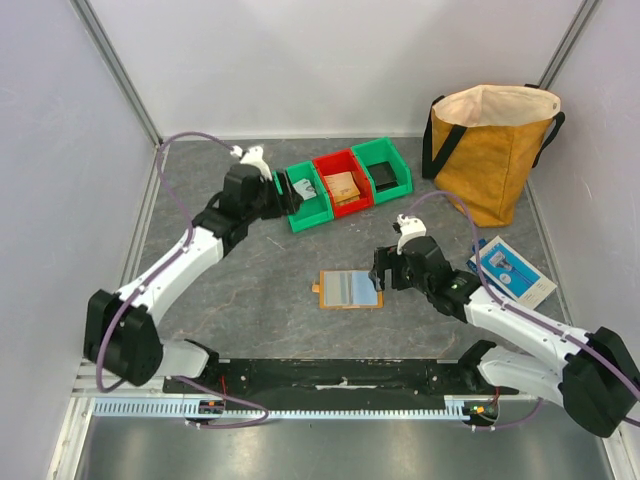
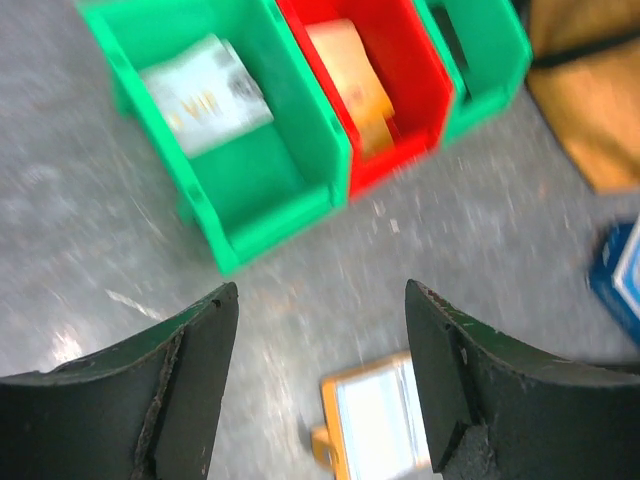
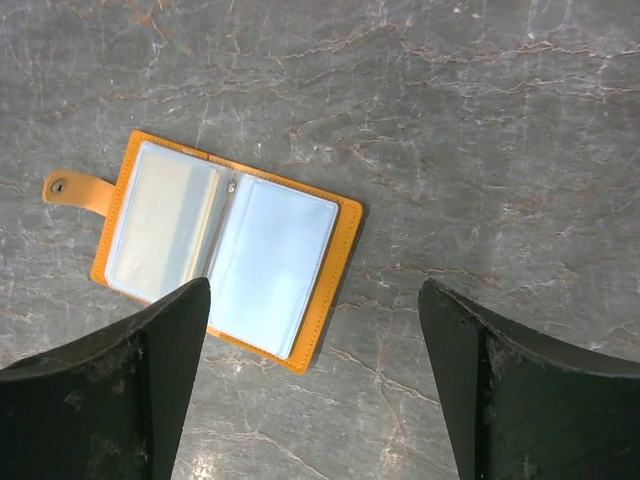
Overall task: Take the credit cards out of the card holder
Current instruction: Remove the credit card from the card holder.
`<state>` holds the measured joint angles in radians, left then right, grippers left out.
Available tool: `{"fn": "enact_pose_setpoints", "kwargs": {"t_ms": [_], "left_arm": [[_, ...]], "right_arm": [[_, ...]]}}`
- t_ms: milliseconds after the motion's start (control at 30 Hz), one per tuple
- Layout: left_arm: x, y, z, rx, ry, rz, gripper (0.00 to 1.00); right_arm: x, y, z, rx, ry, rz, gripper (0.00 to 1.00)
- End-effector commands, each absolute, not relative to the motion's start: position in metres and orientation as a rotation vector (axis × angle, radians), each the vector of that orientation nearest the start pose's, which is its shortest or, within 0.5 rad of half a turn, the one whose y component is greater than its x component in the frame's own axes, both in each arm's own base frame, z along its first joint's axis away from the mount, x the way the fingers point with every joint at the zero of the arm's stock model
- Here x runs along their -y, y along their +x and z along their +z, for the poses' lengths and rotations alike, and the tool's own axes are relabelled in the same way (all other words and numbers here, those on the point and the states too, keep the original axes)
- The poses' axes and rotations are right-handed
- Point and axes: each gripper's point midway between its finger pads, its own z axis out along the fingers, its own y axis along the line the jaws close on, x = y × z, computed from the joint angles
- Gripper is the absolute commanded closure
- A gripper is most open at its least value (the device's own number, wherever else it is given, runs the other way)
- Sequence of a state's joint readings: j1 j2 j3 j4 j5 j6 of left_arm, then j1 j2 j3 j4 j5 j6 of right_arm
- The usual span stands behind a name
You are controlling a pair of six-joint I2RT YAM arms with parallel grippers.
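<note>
The card holder (image 1: 349, 289) lies open and flat on the table, tan-orange outside. In the right wrist view (image 3: 225, 250) it shows a whitish panel on the left and a pale blue panel on the right; I cannot tell whether cards sit in the sleeves. My right gripper (image 1: 385, 272) hovers open and empty just right of it (image 3: 315, 290). My left gripper (image 1: 290, 190) is open and empty by the left green bin (image 1: 312, 212). A greyish-white credit card (image 2: 205, 95) lies in that bin. The holder also shows blurred in the left wrist view (image 2: 380, 420).
A red bin (image 1: 352, 205) holds a tan item (image 2: 350, 85). A second green bin (image 1: 392, 190) holds something dark. A mustard bag (image 1: 492, 150) stands at the back right. A blue-and-white box (image 1: 510, 268) lies right of my right arm.
</note>
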<state>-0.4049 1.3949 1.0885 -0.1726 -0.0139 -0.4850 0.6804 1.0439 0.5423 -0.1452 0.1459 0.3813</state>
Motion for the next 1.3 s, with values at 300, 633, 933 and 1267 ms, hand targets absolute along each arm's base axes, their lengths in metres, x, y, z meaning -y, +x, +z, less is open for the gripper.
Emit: {"fn": "enact_pose_setpoints", "kwargs": {"t_ms": [300,633,933,1267], "left_arm": [[0.242,0.236,0.114,-2.372,0.253,-0.651,0.27],[0.248,0.238,0.071,-2.433,0.189,-0.633,0.44],[0.247,0.234,0.043,-2.489,0.146,-0.619,0.74],[0.234,0.223,0.042,-2.475,0.062,-0.632,0.98]], "right_arm": [[-0.231,0.248,0.095,-2.259,-0.411,0.461,0.08],[-0.268,0.241,0.073,-2.275,-0.552,0.284,0.09],[-0.286,0.238,0.058,-2.281,-0.627,0.223,0.1],[-0.302,0.232,0.051,-2.272,-0.694,0.196,0.1]]}}
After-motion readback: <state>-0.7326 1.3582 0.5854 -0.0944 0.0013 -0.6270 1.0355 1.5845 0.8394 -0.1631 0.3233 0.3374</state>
